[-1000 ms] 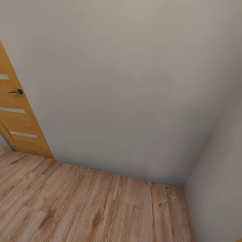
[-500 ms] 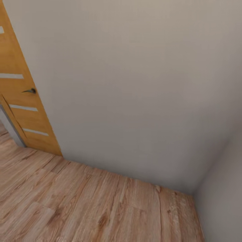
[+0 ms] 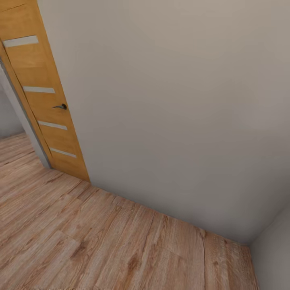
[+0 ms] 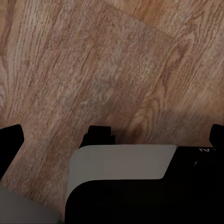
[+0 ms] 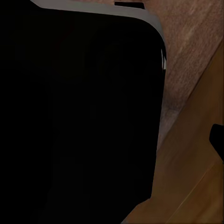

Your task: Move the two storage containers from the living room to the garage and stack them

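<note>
Robot facing a room corner on wood plank flooring [image 3: 100, 241]

An orange door [image 3: 44, 100] is standing beside a pale wall [image 3: 169, 100]; a black robot body part is blocking most of the right wrist view, so that gripper's state is unclear; the left gripper is empty; no containers are showing.

A plain pale wall [image 3: 169, 112] blocked the way ahead, meeting a second wall [image 3: 274, 257] in a corner to its right. Left of the wall stood an orange wooden door [image 3: 44, 100] with a dark lever handle [image 3: 61, 106], swung open; beyond the door, plank floor [image 3: 100, 241] ran on through the gap. In front of the wall the planks lay open.
</note>
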You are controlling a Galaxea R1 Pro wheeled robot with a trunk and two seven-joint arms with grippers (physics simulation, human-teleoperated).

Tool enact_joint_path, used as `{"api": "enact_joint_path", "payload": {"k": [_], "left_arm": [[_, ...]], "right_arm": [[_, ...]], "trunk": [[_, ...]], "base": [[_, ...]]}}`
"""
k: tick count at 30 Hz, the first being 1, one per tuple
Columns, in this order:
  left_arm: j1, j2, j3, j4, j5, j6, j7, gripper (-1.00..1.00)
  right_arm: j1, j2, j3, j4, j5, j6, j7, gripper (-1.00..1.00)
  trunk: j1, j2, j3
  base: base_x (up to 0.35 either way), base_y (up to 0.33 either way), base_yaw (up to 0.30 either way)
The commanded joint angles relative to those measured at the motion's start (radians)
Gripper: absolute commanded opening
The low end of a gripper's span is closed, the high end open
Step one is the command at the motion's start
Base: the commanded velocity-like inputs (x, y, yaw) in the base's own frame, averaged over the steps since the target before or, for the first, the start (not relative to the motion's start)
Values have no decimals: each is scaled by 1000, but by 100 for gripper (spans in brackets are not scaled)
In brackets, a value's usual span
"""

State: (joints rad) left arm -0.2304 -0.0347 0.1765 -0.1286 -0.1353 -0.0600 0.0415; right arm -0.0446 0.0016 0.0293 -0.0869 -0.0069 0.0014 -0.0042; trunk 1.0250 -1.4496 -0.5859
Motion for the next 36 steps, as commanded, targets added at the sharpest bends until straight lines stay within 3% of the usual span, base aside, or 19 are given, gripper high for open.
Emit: {"api": "enact_joint_path", "payload": {"k": [1,18,36], "left_arm": [[-1,-1,8,1,-10,-4,3,100],[-1,-8,8,1,-10,-3,3,100],[-1,-8,8,1,-10,-5,3,100]], "right_arm": [[0,0,3,-1,-1,0,0,100],[0,0,3,-1,-1,0,0,100],[0,0,3,-1,-1,0,-1,100]], "trunk": [[0,0,-1],[0,0,-1],[0,0,-1]], "base": [[19,0,253],[26,0,244],[142,0,50]]}}
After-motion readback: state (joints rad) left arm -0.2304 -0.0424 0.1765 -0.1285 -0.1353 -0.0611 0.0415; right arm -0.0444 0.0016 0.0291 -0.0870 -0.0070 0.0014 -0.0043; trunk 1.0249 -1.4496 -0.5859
